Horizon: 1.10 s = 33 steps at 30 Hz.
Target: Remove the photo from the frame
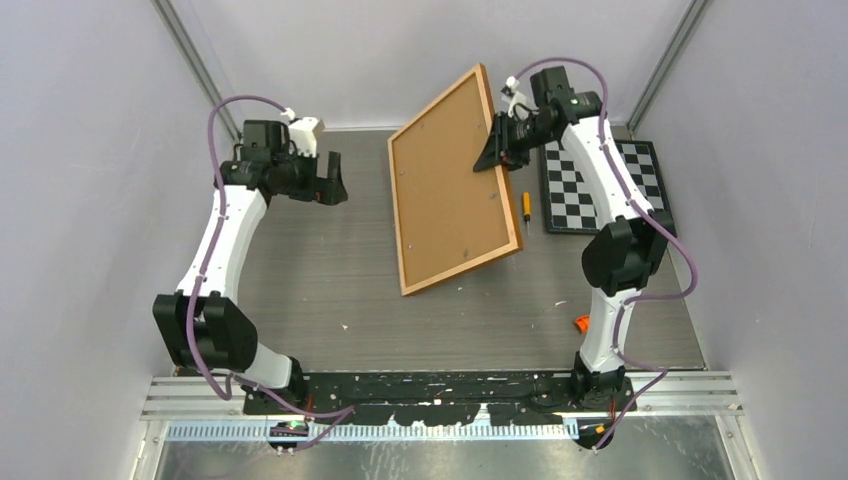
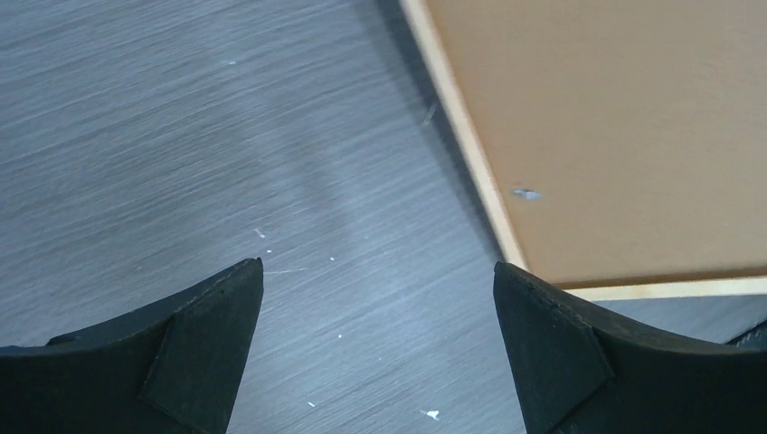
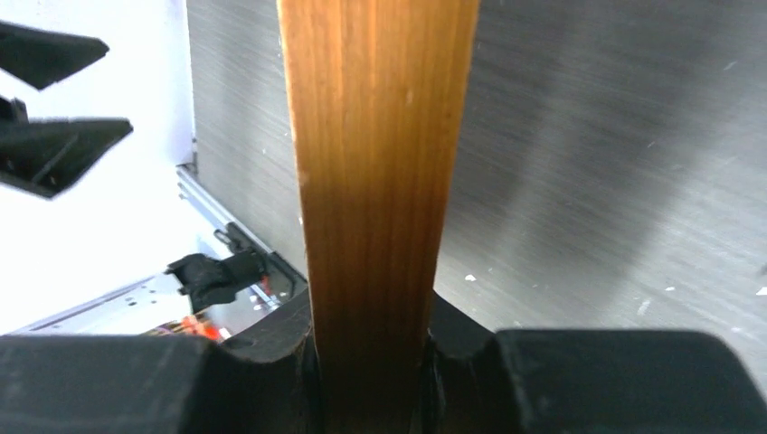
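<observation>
Seen from above, one large wooden picture frame (image 1: 450,180) is propped at a tilt over the grey table (image 1: 330,290), its plain brown fibreboard back facing the camera. The right gripper (image 1: 497,150) is clamped on the frame's right edge and holds it up. The left gripper (image 1: 330,185) hovers just left of the frame, jaws apart and empty. The photo is hidden, presumably behind the backing. The step in hand looks like carrying the frame. Next, the right gripper probably needs to let go of the frame. Also present are one checkerboard (image 1: 565,195) and one small orange-handled tool (image 1: 527,208).
</observation>
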Tool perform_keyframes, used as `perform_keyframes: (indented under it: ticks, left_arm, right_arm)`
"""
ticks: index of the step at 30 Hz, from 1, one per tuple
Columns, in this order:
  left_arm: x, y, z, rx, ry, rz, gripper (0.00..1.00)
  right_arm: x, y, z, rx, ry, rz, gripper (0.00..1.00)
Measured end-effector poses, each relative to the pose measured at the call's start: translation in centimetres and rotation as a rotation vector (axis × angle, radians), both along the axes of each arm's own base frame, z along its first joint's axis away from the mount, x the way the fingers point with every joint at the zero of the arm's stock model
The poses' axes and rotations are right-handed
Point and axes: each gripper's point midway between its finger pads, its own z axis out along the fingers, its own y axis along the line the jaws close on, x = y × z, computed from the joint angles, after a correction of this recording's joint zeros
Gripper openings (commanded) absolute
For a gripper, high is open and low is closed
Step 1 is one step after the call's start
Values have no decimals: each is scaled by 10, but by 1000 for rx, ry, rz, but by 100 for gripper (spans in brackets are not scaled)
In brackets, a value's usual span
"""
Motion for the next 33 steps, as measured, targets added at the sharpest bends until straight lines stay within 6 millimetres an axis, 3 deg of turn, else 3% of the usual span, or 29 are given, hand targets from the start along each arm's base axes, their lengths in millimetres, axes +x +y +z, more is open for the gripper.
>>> perform_keyframes:
  ticks: [5, 10, 26, 29, 33]
  left_arm:
    - [19, 32, -6, -58, 40, 150, 100]
    - [31, 59, -10, -91, 60, 252, 100]
    - [43, 111, -13, -162, 78, 425, 100]
    - [47, 132, -7, -180, 62, 487, 100]
    - [51, 167, 0, -207, 36, 586, 100]
  right_arm:
    - [3, -7, 57, -133, -250, 59, 1]
    - [-2, -1, 87, -311, -480, 150, 1]
    - [-66, 100, 99, -604, -890, 583, 1]
    - [-60, 111, 91, -693, -972, 673, 0]
    - [-30, 115, 67, -843, -1022, 737, 1]
